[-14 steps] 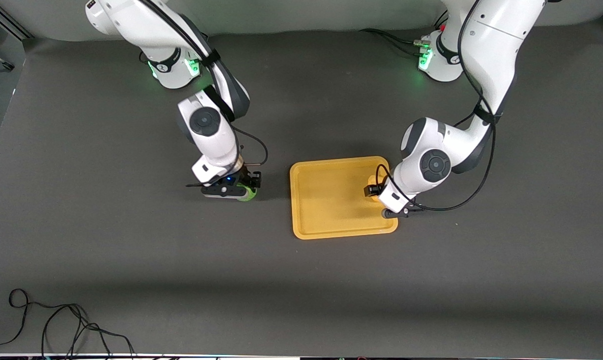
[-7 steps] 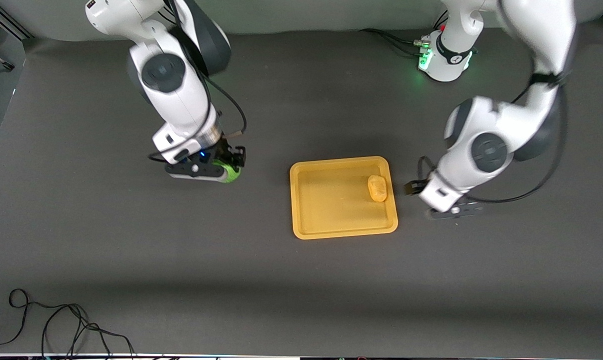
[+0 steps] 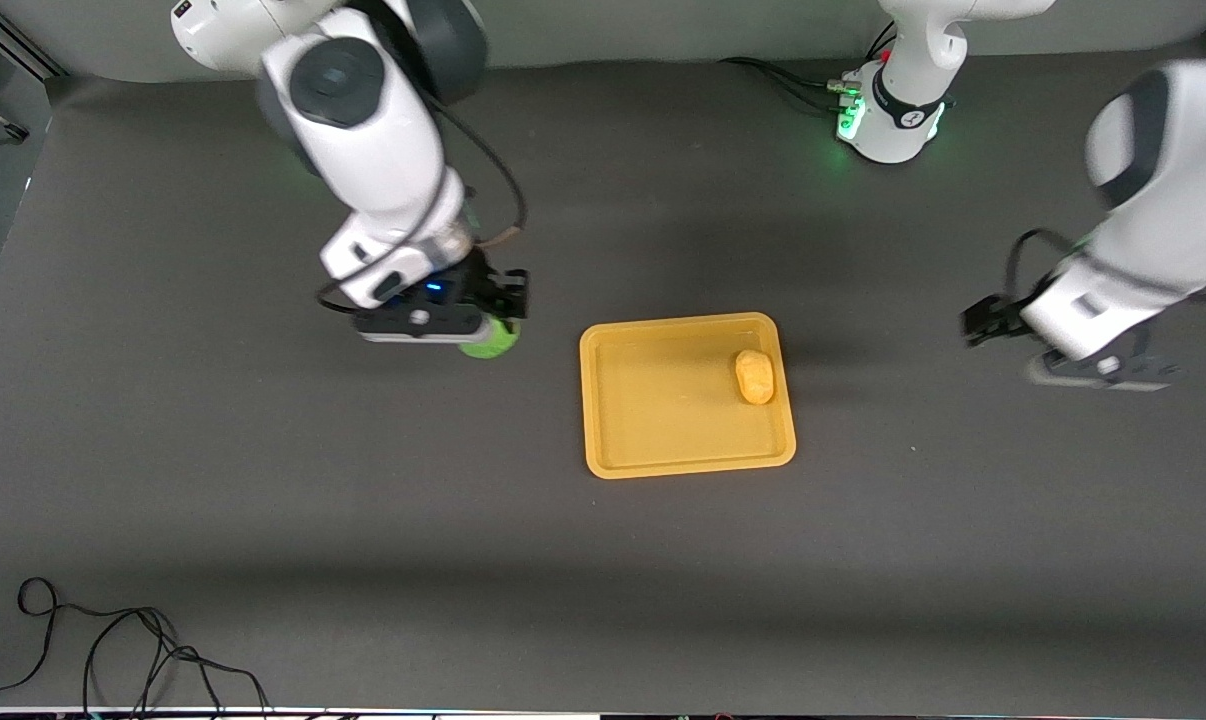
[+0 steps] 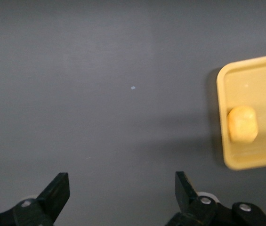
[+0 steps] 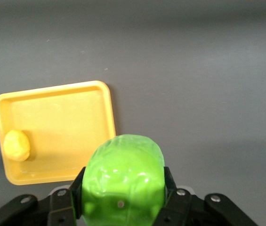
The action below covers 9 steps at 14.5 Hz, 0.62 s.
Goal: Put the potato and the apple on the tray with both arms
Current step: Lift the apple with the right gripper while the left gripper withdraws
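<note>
The potato (image 3: 755, 376) is lying in the tray (image 3: 663, 460), close to the rim at the left arm's end. Nothing is touching it, so I think its part of the job is done. The tray is sitting flat on the dark table (image 3: 603, 560), about in the middle between the two arms, maybe so both arms can reach it.

The apple (image 3: 490, 343) is not in the tray yet. The right gripper (image 3: 483, 322) is squeezing it between its two fingers (image 5: 77, 190), one on each side, so it is not falling out. The gripper is holding the apple up in the air over the bare table, just beside the tray's rim at the right arm's end. I think carrying it over the tray and letting go is the step in hand.

The left gripper (image 4: 122, 195) is holding nothing. Its fingers (image 4: 57, 190) are standing wide apart, with only table showing between them. It is up over the bare table at the left arm's end, well apart from the tray, likely so it is out of the other arm's way.

Counting now: one potato, one apple, one tray, two arms and two grippers. There is also one thin black cable (image 3: 113, 650) lying loose on the table, nearest the front camera, at the right arm's end
</note>
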{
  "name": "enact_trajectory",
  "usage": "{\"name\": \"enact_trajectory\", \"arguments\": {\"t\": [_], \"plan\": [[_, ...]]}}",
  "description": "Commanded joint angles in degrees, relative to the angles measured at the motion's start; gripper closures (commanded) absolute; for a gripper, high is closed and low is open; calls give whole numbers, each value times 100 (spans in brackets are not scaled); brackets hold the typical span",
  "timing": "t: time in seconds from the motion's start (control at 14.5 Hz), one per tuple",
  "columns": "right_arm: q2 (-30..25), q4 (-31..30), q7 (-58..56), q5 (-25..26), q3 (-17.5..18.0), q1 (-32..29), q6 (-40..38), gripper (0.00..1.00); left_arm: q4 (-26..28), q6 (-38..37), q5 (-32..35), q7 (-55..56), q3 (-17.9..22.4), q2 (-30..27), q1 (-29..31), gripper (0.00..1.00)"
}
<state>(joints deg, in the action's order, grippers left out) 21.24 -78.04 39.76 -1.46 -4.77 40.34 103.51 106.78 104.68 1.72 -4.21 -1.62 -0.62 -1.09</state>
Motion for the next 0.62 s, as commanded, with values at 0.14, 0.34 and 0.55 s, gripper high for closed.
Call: {"name": "enact_trajectory", "arguments": {"t": [0.14,0.34,0.55], "plan": [[2039,2651,892,-82,-41,772,-507,65,-234,-499,-233,-546,-41,-579,399,0],[2567,2732,1165,-74,-41,1159,88,66,-562,-861,-145,-625,-32,-553,399,0],[3226,2706,1262,-12,-76,1405,730,66,-307,-792,74,-678,-58,-588,390,1]]}}
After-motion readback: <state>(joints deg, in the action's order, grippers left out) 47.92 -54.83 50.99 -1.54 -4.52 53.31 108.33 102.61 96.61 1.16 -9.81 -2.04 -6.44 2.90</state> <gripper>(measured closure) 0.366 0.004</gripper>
